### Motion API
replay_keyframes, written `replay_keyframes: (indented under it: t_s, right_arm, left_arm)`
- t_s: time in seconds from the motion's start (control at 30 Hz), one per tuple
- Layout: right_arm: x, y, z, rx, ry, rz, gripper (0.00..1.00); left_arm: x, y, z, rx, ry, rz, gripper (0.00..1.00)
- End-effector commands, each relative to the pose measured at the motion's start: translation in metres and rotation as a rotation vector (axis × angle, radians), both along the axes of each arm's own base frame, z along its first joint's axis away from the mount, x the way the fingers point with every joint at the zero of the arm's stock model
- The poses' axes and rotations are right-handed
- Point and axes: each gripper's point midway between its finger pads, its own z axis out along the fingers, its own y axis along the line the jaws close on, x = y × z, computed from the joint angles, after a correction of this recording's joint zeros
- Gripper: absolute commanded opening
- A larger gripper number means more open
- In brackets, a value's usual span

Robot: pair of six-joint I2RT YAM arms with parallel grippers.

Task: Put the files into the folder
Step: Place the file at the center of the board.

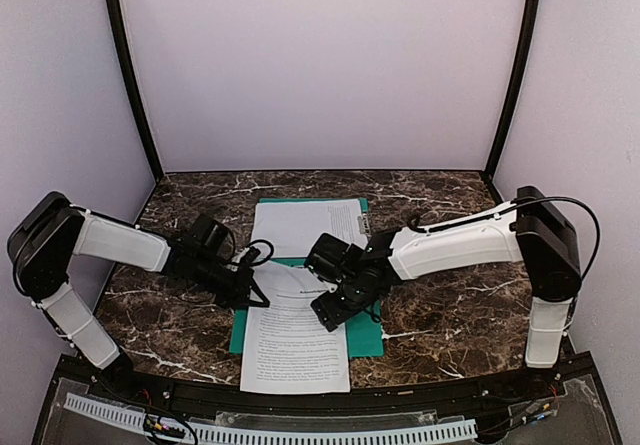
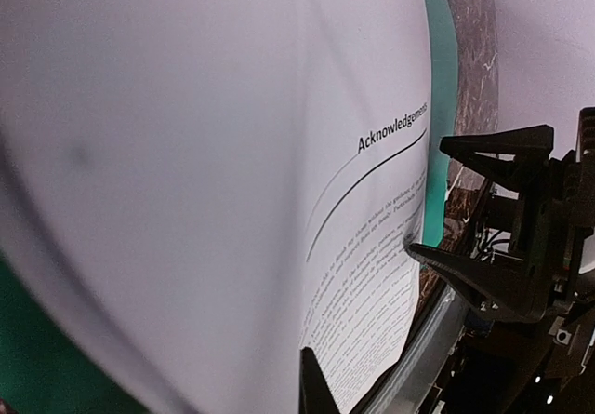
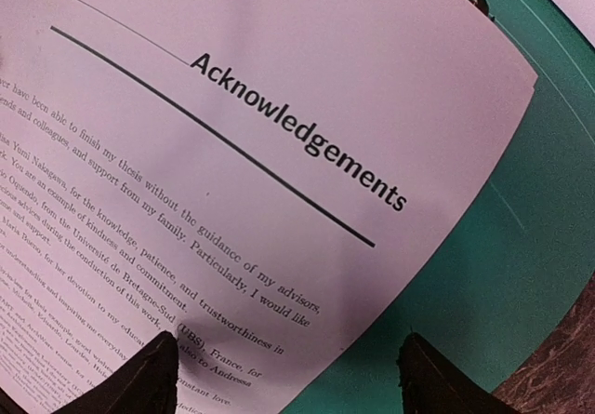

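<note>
- Top external view: find the teal-green folder (image 1: 366,337) flat on the marble surface (image 1: 440,305), between the two arms, with one printed sheet (image 1: 308,225) resting on a separate green clipboard behind it.
- Find the second file, the Acknowledgements sheet (image 1: 295,350), over the folder, skewed and overhanging the near edge toward the arm bases, not yet squared up inside.
- Note the left pincer (image 1: 250,287) closed tight on that sheet's left edge, raising it into a curl filling the left wrist view.
- Note the right pincer (image 1: 335,310) hovering over the sheet near its heading, jaws spread wide and holding nothing.
- Cannot tell from the right wrist view whether its fingertips (image 3: 130,381), low over the printed text, touch the paper.
- Judge the step in hand as sliding this sheet farther in, fully onto the green.
- Draw the pinched edge away from the bases in a low, slow arc.
- Avoid lifting higher, to prevent buckling or creasing thin paper at the pinch.
- Use the right fingers, if lowered, as a light flat press steering the free side, never as a clamp.
- Take care not to drag the folder beneath.
- Aim for a green border showing on every side before letting go.
- Watch for the far sheet shifting under friction.
</note>
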Motion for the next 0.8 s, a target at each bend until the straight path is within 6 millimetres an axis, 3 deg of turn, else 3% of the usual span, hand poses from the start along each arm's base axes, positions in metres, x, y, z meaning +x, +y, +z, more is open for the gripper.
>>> replay_keyframes:
  t_s: [0.0, 0.27, 0.53, 0.77]
  right_arm:
    - [0.013, 0.006, 0.037, 0.072, -0.057, -0.01, 0.82]
    - [0.043, -0.013, 0.055, 0.092, -0.113, -0.038, 0.83]
    - [0.075, -0.026, 0.055, 0.086, -0.176, -0.056, 0.82]
    - [0.105, 0.004, 0.066, 0.182, -0.196, 0.029, 0.8]
  left_arm:
    - [0.002, 0.018, 0.02, 0.11, -0.077, -0.031, 0.01]
    - [0.004, 0.068, 0.049, 0.421, -0.17, -0.074, 0.01]
    - [0.018, 0.127, 0.077, 0.769, -0.254, -0.051, 0.01]
    - [0.025, 0.143, 0.076, 0.901, -0.239, -0.105, 0.01]
